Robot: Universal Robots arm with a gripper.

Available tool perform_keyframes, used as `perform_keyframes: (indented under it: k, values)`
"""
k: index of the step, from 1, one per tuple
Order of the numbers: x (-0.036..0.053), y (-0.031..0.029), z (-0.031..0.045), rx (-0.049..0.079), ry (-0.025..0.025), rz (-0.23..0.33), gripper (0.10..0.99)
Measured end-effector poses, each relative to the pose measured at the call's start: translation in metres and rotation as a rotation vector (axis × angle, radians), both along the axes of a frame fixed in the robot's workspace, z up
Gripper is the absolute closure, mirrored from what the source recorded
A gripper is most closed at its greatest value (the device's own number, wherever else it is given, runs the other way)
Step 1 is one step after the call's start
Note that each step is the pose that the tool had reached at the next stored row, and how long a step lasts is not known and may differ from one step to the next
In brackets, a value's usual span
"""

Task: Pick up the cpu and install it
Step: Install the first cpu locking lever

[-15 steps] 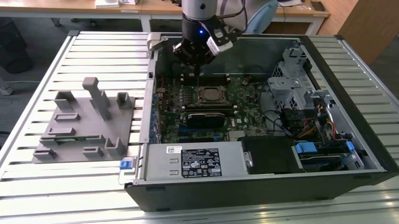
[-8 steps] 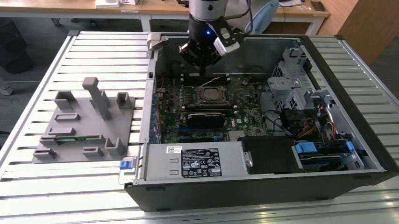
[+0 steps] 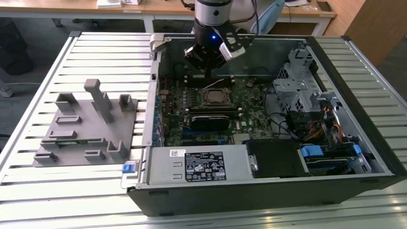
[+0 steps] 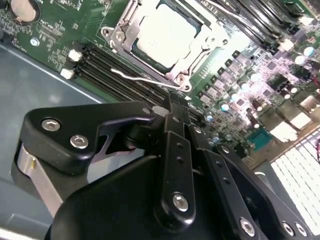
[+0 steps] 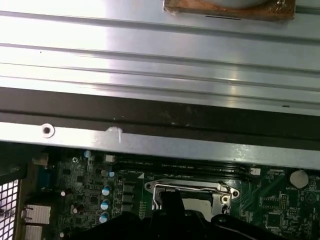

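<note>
**A:** Outermost first: what carries what?

**B:** The slatted worktop (image 3: 102, 52) carries an open computer case (image 3: 267, 193). Inside it the green motherboard (image 3: 254, 102) lies face up. My arm reaches in from the far side of the exterior view.

**A:** State of the claw?

**B:** The claw (image 4: 172, 99) hangs over the board. In the second wrist view I judge its fingers pressed together, with nothing between them.

**A:** Where is the cpu, and which way from the claw?

**B:** The claw is not holding it. The cpu (image 4: 165, 32) lies flat inside the metal socket frame (image 4: 116, 36), shiny top upward. In the second wrist view it sits just beyond the claw's tips. In the exterior view it is near the claw, lower and towards the near side of the case.

**A:** Heading and long axis?

**B:** The cpu is square, so I read no long axis. Its edges run parallel to the socket frame and to the dark memory slots (image 4: 107, 65) beside it. I cannot tell which corner carries its mark.
</note>
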State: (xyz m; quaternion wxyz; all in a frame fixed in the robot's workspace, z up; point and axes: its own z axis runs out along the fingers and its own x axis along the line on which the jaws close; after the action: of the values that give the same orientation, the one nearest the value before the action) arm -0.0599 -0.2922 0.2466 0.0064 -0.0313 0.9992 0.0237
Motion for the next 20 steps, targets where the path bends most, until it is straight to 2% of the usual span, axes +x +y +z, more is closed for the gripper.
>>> perform_keyframes:
  k: [9, 20]
  values:
    - [0.0106, 0.0006, -0.0063, 0.0, 0.0, -0.013, 0.98]
    - [0.0206, 0.0079, -0.0148, 0.0, -0.0001, -0.013, 0.98]
